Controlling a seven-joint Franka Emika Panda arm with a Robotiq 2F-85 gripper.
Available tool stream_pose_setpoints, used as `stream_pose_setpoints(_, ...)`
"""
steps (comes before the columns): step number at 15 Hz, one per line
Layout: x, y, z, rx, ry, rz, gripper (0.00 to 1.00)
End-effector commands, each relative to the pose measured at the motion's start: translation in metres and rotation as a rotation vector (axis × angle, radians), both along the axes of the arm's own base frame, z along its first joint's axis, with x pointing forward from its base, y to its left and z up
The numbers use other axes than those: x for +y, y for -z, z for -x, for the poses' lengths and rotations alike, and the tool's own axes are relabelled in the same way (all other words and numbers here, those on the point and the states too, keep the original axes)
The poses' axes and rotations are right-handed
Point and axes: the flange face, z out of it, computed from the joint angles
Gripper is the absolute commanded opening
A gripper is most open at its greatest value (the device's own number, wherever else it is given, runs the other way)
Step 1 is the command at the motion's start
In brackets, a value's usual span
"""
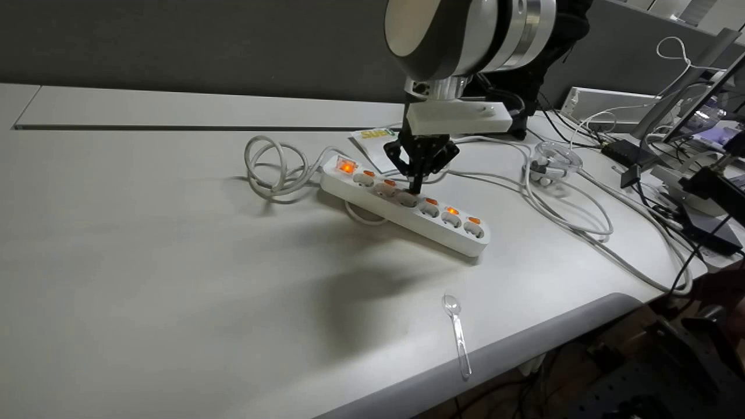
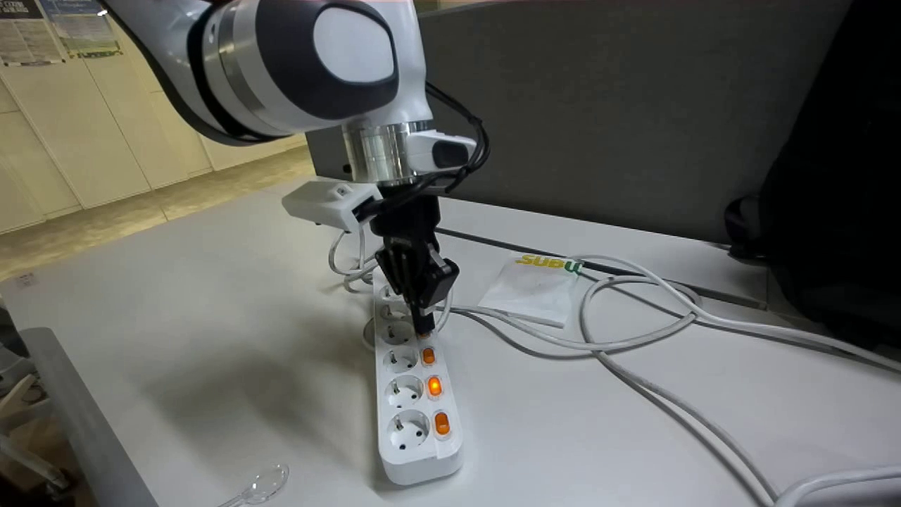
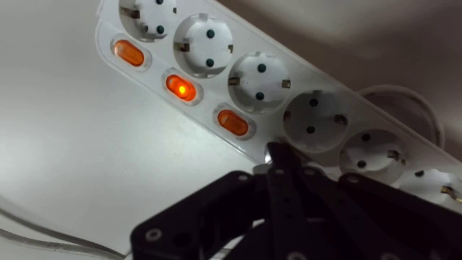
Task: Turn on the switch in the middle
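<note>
Gripper (image 1: 414, 188) is fully closed, grasping nothing, tips at the middle of the power strip (image 1: 401, 216). An exterior view shows an edge of the middle switch (image 2: 424, 336) beneath them; the wrist view hides it. Only an exterior view shows the large lit switch (image 1: 347, 167) at the strip's end.

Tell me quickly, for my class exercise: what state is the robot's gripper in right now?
Gripper: closed, jaws together, nothing visible between them, pointing down at the power strip.
</note>
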Motion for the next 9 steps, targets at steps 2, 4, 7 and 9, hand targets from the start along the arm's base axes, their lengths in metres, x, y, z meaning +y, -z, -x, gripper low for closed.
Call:
stream_pose_setpoints(2,-0.0028,-0.0060,0.0167,-0.015,0.041,0.011,0.00)
stream_pose_setpoints(4,-0.0043,-0.0068,0.0163,-0.043,0.022,0.013,0.00)
stream_pose_setpoints(7,-0.0072,-0.0075,0.0152,-0.082,0.006,0.018,0.00)
stream_pose_setpoints(9,-0.0094,-0.0064,0.0145,-0.091,0.002,0.015,0.00)
